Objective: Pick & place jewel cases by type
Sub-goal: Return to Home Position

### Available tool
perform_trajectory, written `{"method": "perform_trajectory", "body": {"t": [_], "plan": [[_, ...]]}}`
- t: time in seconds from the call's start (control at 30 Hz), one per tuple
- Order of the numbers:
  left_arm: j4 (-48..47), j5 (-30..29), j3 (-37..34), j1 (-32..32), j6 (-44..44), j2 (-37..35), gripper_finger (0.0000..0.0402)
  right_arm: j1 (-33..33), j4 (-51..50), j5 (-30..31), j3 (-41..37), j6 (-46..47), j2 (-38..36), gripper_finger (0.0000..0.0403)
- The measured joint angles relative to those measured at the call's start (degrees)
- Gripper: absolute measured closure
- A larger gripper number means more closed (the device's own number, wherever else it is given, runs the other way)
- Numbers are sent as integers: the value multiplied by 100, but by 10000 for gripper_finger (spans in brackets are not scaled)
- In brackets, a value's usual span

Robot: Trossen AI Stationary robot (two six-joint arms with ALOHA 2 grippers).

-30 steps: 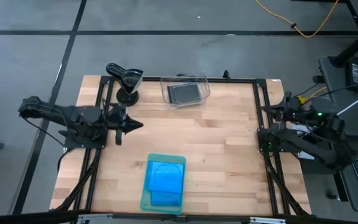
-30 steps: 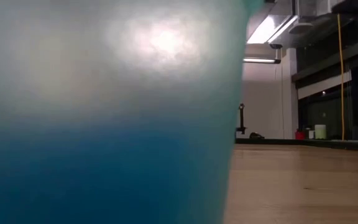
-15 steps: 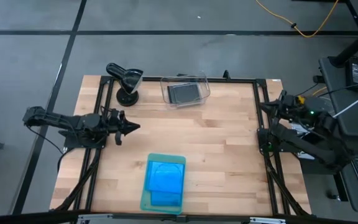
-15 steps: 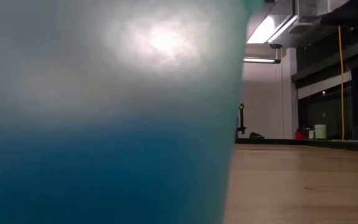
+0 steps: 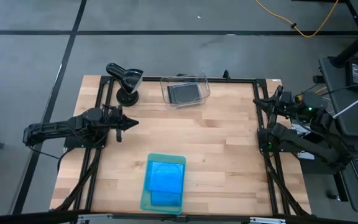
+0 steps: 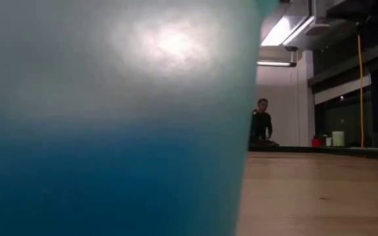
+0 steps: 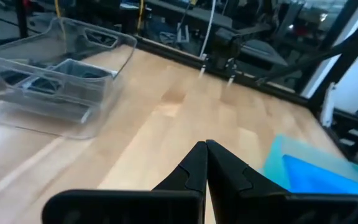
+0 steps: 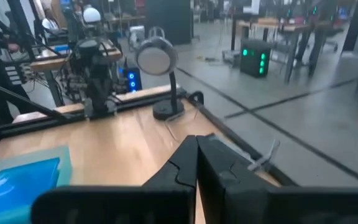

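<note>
While my left gripper (image 7: 206, 144) hangs empty, fingers together, over the left of the table (image 5: 229, 146), the blue jewel cases (image 5: 165, 177) lie seemingly stacked on the green tray (image 5: 144, 200) at the near edge, and the dark jewel cases (image 5: 184, 92) sit in the clear bin (image 5: 205, 86) at the far edge. Light, stiff and slick, likely brittle, they want a gentle pinch across opposite edges. My right gripper (image 8: 196, 139), also closed on nothing, waits at the right edge.

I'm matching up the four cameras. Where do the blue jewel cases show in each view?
High view: blue jewel cases at the table's front centre, on the pale green tray.
Low view: the cases fill the lower left, blurred.
Left wrist view: lower right corner.
Right wrist view: lower left corner.
Shared landmark: the wooden table.
</note>
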Motion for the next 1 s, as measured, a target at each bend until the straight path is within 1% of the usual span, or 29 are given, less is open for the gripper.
{"method": "perform_trajectory", "body": {"t": [0.1,0.2,0.3,0.37,0.47,0.57,0.63,0.73,0.87,0.93,1.0], "plan": [[-8,-60,0,33,95,108,400,0,51,1,0,-27,-1,396],[-10,-91,0,-15,-28,214,401,0,-23,-3,0,-2,-1,396],[-23,-293,-1,-155,-249,304,400,0,-23,-4,0,-4,-1,396],[-7,-554,-3,-271,-248,302,401,0,-23,-4,0,-16,-1,396],[250,-1043,-22,-411,-271,158,401,0,0,-16,0,-17,-1,396],[589,-1169,-19,-521,-15,-207,400,2,19,-146,0,0,-1,396],[534,-1213,-17,-569,93,-484,401,0,20,-154,0,2,-1,396],[436,-1215,-50,-643,153,-475,400,2,78,-153,0,5,-1,396],[955,-1183,-298,-701,197,-457,399,2,104,-128,2,-115,-5,396],[984,-1159,-306,-700,221,-454,400,2,9,-126,2,-299,-5,396],[946,-964,-308,-695,231,-379,401,2,-47,-143,0,-318,-5,396]]}}
